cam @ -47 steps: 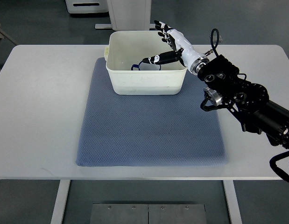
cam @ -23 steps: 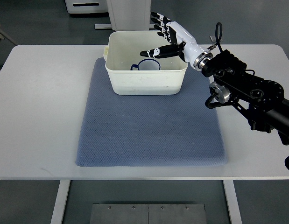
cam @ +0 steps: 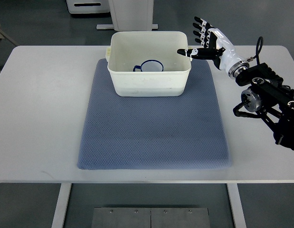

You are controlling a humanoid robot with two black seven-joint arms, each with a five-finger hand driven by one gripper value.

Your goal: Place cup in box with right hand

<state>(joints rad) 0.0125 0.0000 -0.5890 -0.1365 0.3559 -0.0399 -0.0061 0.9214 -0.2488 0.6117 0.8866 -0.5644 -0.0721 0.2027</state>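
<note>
A white cup with a dark blue rim [cam: 150, 66] sits inside the cream box [cam: 149, 83], near the box's front wall, its handle pointing left. My right hand [cam: 200, 42] hovers above the box's right rim, outside the box, fingers spread and holding nothing. Its thumb points left over the rim. The black right arm [cam: 268, 97] runs back to the picture's right edge. The left arm is out of view.
The box stands on the far edge of a blue-grey mat [cam: 154, 128] laid on a white table [cam: 37, 109]. White furniture bases [cam: 132, 14] stand on the floor beyond the table's far edge.
My right hand has let go of the cup, risen out of the box and pulled back to the right. The cup now rests inside the box.
</note>
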